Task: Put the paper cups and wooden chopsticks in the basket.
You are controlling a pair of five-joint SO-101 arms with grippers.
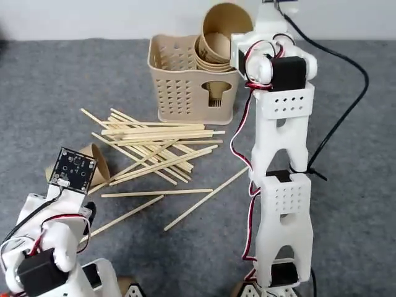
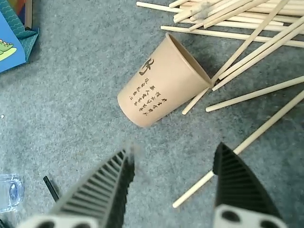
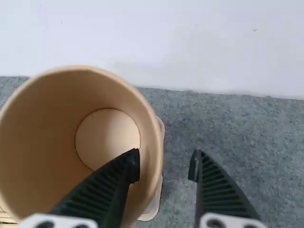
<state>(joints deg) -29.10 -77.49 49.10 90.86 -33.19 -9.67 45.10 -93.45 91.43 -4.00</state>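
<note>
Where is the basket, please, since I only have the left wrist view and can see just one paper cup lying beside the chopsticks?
Observer: The basket stands at the far side of the table, beyond the chopstick pile.
Operator: Does it hold anything yet?
Observer: Yes, several paper cups sit nested in it.
Operator: And where is the right arm?
Observer: The right gripper is over the basket, with one finger inside a tilted cup and the other outside its wall.
</note>
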